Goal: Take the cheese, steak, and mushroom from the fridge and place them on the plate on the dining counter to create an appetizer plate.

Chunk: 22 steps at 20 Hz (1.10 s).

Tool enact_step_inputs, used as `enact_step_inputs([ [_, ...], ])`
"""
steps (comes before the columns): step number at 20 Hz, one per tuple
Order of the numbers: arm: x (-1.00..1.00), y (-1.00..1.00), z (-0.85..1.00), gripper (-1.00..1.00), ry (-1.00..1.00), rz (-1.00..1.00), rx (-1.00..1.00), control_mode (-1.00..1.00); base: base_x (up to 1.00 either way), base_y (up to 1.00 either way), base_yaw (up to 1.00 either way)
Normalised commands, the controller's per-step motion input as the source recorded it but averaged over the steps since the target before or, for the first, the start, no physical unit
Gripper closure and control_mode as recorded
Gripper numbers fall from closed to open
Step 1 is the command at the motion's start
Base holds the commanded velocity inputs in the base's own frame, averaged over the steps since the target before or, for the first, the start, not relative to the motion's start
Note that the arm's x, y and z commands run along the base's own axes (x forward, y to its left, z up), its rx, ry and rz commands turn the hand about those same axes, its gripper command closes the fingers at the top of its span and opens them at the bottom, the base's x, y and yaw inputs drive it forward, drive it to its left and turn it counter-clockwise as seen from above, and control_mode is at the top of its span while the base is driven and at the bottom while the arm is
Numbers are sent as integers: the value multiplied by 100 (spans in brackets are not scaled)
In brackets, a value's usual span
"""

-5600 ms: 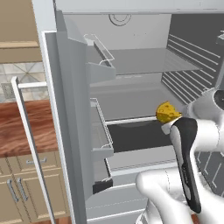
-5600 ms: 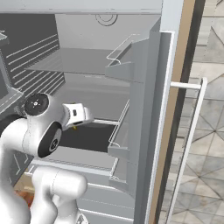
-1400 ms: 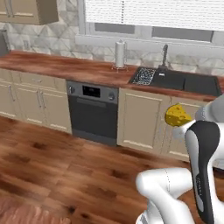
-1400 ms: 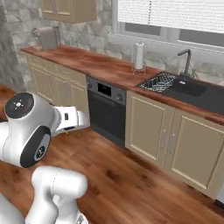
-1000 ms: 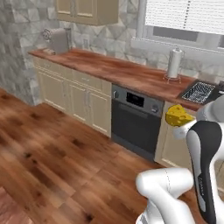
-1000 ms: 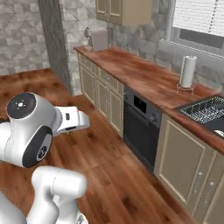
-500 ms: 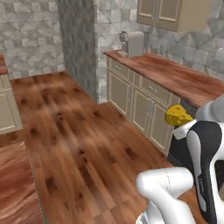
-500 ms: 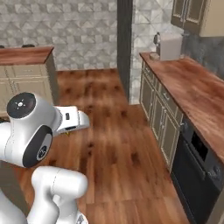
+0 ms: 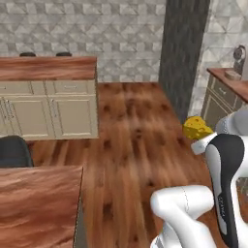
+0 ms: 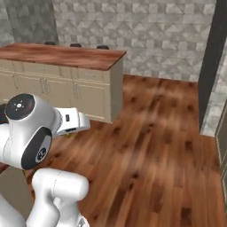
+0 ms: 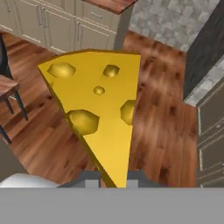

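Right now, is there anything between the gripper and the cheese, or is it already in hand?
Nothing stands between them. The gripper is shut on the cheese, pinching the wedge's narrow end in the hand view. In the left base view the cheese rides above open wood floor. No plate is visible here, so the way there cannot be judged.

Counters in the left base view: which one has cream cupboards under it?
The far counter against the stone wall, with cream cupboard doors and drawers below its wood top. The near counter at the lower left shows a bare wood top and no cupboards.
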Motion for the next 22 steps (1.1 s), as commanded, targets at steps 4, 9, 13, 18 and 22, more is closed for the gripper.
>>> enact_step_inputs([
  [4, 0, 0, 0, 100, 0, 0, 0, 100, 100, -28, 72],
  [9, 0, 0, 0, 100, 0, 0, 0, 100, 100, -29, 71],
  [13, 0, 0, 0, 100, 0, 0, 0, 100, 98, -33, 72],
  [18, 0, 0, 0, 100, 0, 0, 0, 100, 95, -29, 72],
  [22, 0, 0, 0, 100, 0, 0, 0, 100, 91, -11, 71],
])
